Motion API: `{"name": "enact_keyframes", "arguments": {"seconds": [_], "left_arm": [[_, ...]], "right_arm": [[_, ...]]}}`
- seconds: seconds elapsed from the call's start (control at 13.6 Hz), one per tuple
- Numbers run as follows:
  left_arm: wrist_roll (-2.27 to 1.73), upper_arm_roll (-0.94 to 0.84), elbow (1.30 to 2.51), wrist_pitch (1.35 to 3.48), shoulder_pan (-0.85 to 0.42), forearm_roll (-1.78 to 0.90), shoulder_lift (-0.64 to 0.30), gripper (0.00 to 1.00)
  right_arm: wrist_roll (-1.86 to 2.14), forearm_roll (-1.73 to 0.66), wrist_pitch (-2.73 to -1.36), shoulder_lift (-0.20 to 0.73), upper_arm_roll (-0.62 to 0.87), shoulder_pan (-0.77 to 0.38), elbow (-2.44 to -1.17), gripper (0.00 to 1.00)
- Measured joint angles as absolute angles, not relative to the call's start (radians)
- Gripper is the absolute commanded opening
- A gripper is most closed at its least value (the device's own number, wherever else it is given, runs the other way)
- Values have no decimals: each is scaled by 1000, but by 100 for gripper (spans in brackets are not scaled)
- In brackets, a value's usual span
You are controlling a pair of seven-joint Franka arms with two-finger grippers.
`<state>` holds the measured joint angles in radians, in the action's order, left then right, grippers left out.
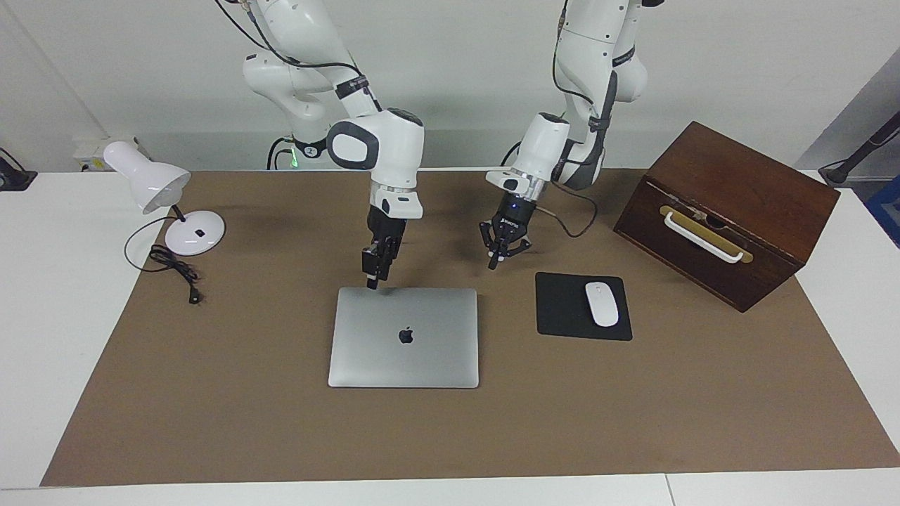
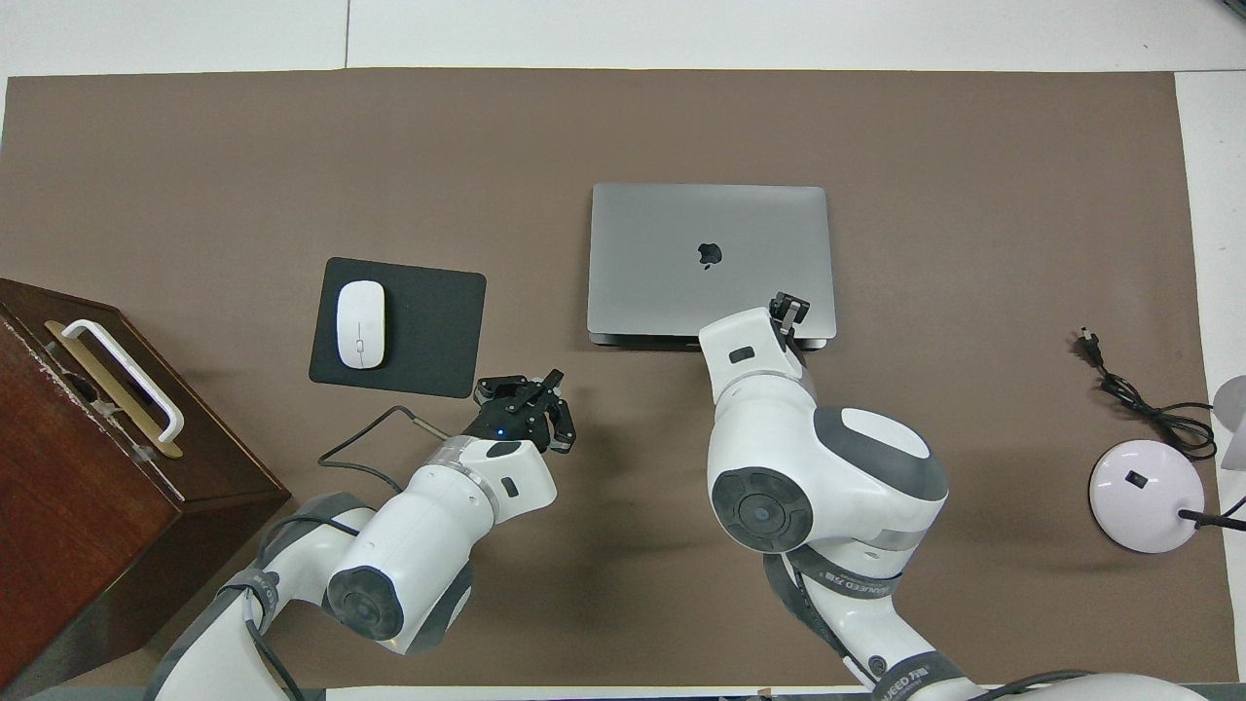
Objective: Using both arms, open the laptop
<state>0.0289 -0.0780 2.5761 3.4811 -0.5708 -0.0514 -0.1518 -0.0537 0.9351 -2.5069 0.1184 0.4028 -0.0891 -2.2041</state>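
The silver-grey laptop (image 1: 404,337) lies closed on the brown mat, apple logo up; it also shows in the overhead view (image 2: 711,258). My right gripper (image 1: 373,280) points down with its fingers half open, its tip at the laptop's edge nearest the robots, close to the corner toward the right arm's end. In the overhead view the right gripper (image 2: 790,316) sits over that same edge. My left gripper (image 1: 500,256) hangs open and empty over bare mat, between the laptop and the mouse pad; it also shows in the overhead view (image 2: 540,404).
A black mouse pad (image 1: 562,309) with a white mouse (image 1: 602,303) lies beside the laptop toward the left arm's end. A brown wooden box (image 1: 728,211) with a white handle stands past it. A white desk lamp (image 1: 169,204) and its cord sit toward the right arm's end.
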Motion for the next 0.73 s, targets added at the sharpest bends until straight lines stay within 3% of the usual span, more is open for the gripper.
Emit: {"name": "enact_keyframes", "arguments": {"seconds": [0.73], "left_arm": [[29,-81,2489,3482,-587,-44,-255,0]], "right_arm": [[-54,935,-2507,120,403,-89,-2204,52]]}}
